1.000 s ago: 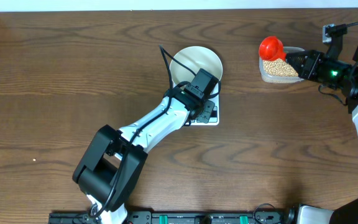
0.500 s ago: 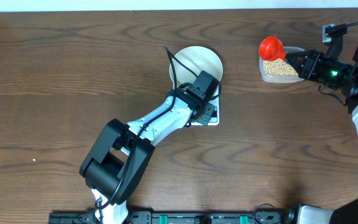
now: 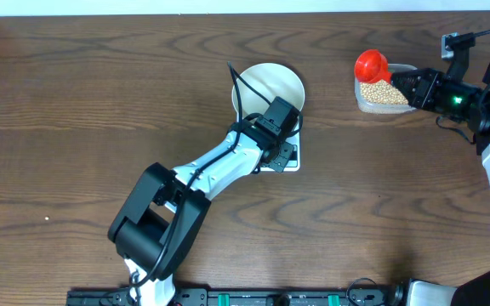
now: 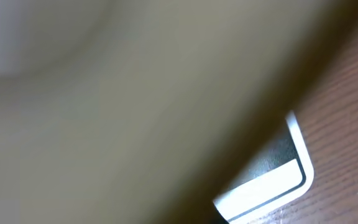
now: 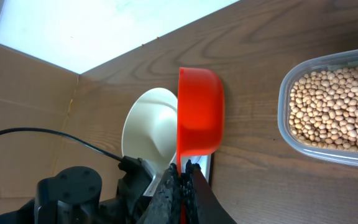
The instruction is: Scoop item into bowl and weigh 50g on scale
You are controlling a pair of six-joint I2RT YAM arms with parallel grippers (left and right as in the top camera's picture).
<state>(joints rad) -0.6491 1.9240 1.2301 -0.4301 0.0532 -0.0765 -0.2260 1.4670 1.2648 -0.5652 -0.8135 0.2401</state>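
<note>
one: two arms at the bench [image 3: 75,102]. what's the left pincer [image 3: 281,112] doing?

two: it's closed down just short of the near rim of the white bowl [image 3: 266,83], and it looks empty. its own camera sits so close that a pale blur of bowl fills nearly the whole view, and no fingers show there.

one: and where's the bowl?

two: on the scale [image 3: 290,158], toward its far end. from overhead the arm covers most of the scale, and only the near right corner shows. the left wrist view catches one rounded white corner with a grey panel. i can't read any display.

one: the right pincer [image 5: 183,173]?

two: narrow, clamped on the handle of a red scoop [image 5: 199,112]. the scoop is turned on its side with its rounded back toward the wrist camera, so i can't tell what it holds. from overhead it hangs at the left end of the clear tub [image 5: 284,112].

one: and the beans [image 5: 331,106]?

two: many of them, small, round and tan, lying in the tub. the tub stands near the bench's far right, well apart from the bowl and scale. the bowl's inside shows plain pale white.
</note>
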